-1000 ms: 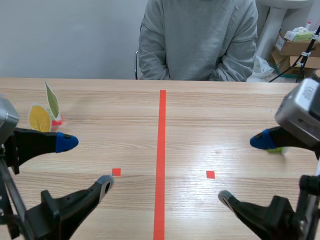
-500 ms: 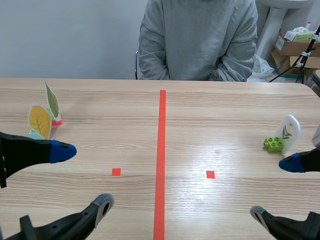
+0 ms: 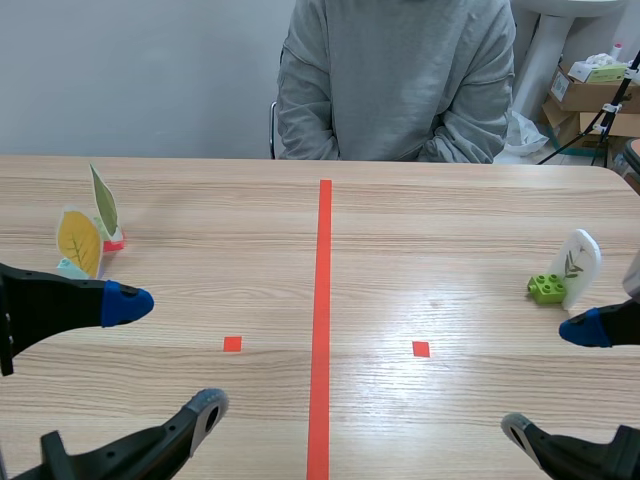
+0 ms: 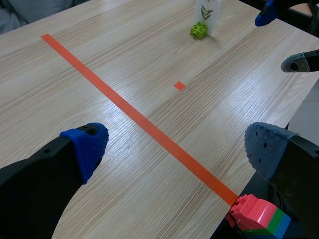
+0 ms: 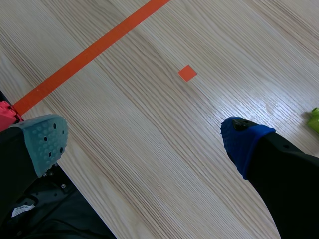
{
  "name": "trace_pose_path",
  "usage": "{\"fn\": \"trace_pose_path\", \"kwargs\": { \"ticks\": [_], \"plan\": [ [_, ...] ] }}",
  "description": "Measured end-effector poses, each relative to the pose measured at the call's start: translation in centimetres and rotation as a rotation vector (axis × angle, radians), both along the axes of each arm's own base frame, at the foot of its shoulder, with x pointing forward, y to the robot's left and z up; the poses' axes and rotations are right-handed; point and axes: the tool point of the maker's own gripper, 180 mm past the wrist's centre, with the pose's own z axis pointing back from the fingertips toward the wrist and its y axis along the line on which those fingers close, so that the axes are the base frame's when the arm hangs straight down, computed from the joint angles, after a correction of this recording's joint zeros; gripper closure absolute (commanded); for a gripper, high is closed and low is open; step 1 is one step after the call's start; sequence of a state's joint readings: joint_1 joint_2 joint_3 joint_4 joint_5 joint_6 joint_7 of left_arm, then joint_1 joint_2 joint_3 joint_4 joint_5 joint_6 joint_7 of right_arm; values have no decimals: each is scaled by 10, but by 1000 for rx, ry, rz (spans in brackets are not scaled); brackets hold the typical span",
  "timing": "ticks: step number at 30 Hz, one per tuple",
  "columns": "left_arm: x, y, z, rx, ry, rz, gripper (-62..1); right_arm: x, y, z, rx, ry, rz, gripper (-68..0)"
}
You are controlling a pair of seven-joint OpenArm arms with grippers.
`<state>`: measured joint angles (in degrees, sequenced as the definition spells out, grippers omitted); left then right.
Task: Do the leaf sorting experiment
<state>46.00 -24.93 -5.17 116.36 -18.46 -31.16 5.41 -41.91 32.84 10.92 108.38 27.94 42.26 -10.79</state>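
Left gripper (image 3: pixel 165 355) and right gripper (image 3: pixel 550 378) are hanging wide open, empty. I'm worrying a sloppy reach is tipping the mid-right white leaf card (image 3: pixel 578 265).

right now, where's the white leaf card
In the scene view the white leaf card stands upright near the right edge of the table, a green brick against its side toward the red tape line.

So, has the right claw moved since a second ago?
Yes. The right claw pulled back toward the robot and outward, away from the red square mark, uncovering the green block and its leaf card.
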Motion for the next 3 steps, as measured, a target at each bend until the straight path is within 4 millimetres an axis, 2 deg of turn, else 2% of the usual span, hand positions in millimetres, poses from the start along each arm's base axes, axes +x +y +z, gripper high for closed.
{"fn": "trace_pose_path", "kwargs": {
  "ticks": [3],
  "plan": [
    [0, 0, 0, 0, 0, 0, -585, 0, 0, 0, 0, 0, 0, -640]
  ]
}}
